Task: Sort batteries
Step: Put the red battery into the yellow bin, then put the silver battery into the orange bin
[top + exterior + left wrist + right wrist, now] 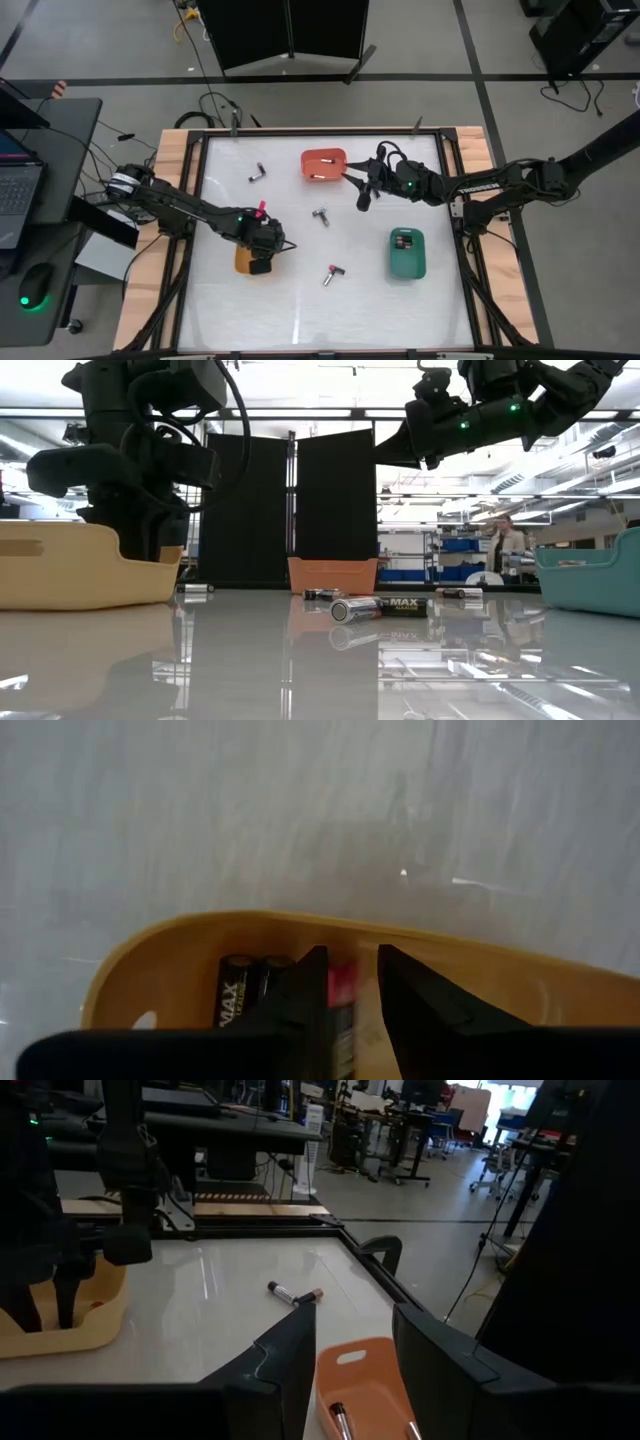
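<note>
My left gripper (258, 255) points down into the yellow tray (243, 262), its fingers a narrow gap apart (350, 955). A red-banded battery (343, 982) lies in that gap, beside two dark batteries (248, 992) on the tray floor. My right gripper (357, 186) hangs open (352, 1320) above the right end of the orange tray (322, 164), which holds a battery (338, 1425). The green tray (407, 252) also holds batteries. Loose batteries lie on the table at far left (258, 172), centre (320, 215) and nearer (333, 273). My left gripper comes from above into the yellow tray, with one finger (312, 982) on either side of the red-banded battery. The battery fills only part of the gap. I cannot tell whether either finger touches it.
The white tabletop sits inside a wooden frame with dark rails (180, 240). In the low view the nearest loose battery (380, 607) lies mid-table, with others (320, 595) behind it. A person (508, 545) stands far off in the room. A laptop and mouse sit left of the table.
</note>
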